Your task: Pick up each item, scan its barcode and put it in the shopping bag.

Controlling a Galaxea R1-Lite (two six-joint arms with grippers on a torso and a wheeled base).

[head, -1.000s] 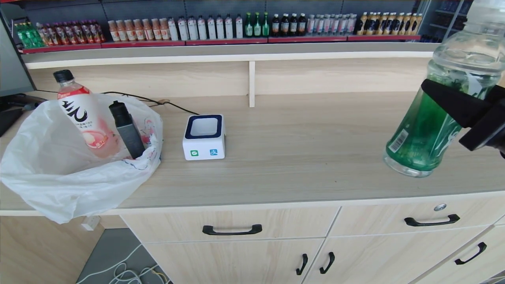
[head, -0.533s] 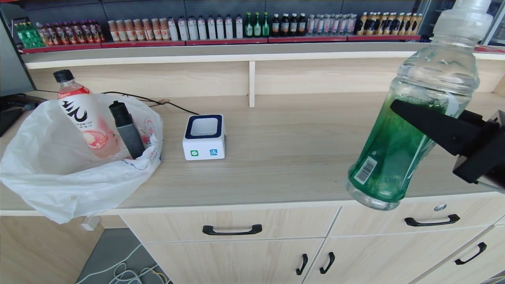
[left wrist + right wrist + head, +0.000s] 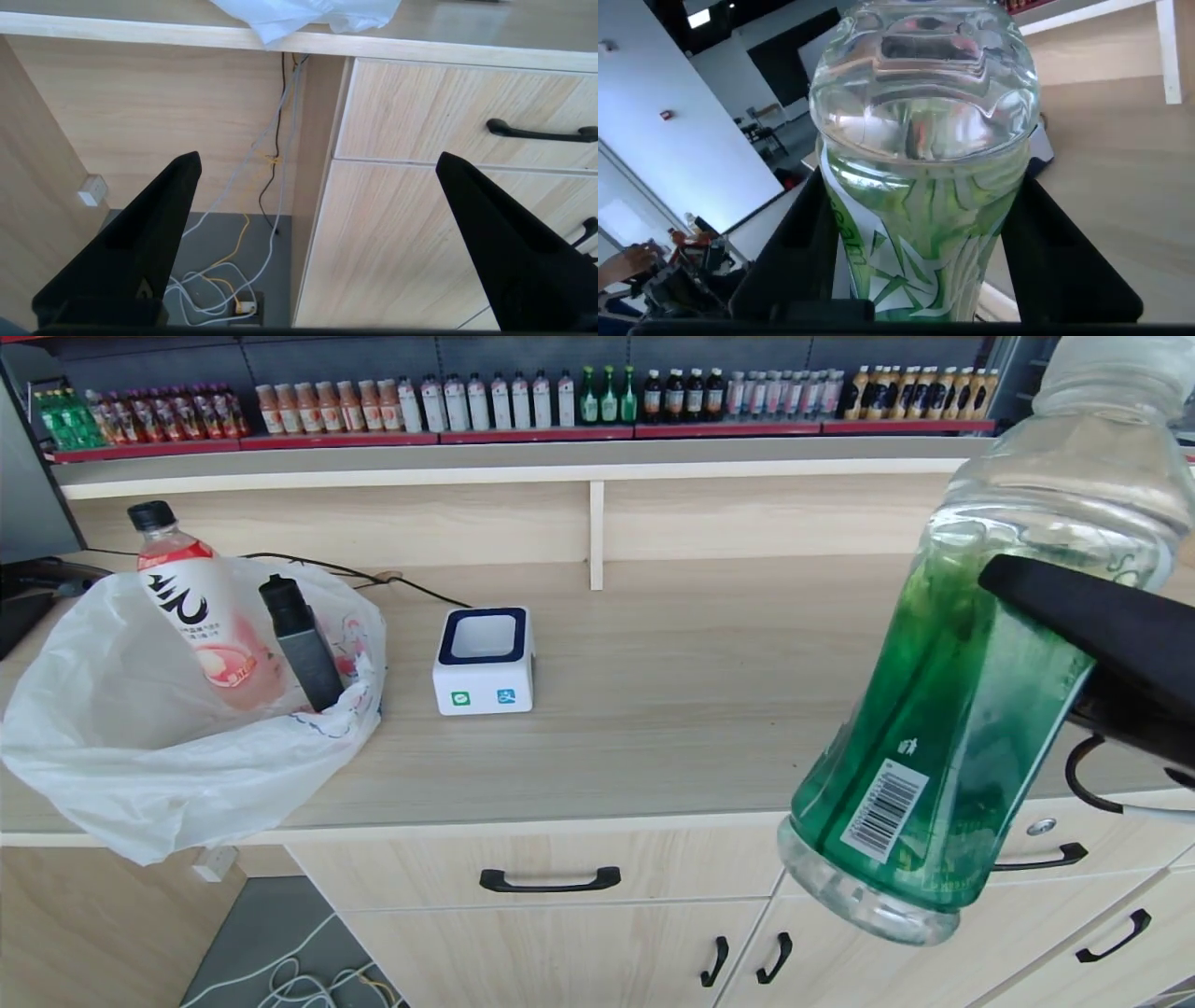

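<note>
Counter (image 3: pixel 700 709): shopping bag (image 3: pixel 112 747); scanner (image 3: pixel 484 661)

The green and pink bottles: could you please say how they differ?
The green bottle is held in the air by the right gripper; the pink bottle leans in the shopping bag. The green bottle shows its barcode; the pink bottle shows none. Both are tilted plastic bottles.

The shopping bag (image 3: pixel 112 747) sits at the left of the surface (image 3: pixel 700 709) with 2 bottles in it, the taller bottle (image 3: pixel 201 616) left of the shorter bottle (image 3: pixel 301 644). The scanner (image 3: pixel 483 660) stands just right of the bag. Far right, the right tool (image 3: pixel 924 271) holds the tilted bottle (image 3: pixel 943 728) in the air at the surface's front edge.
</note>
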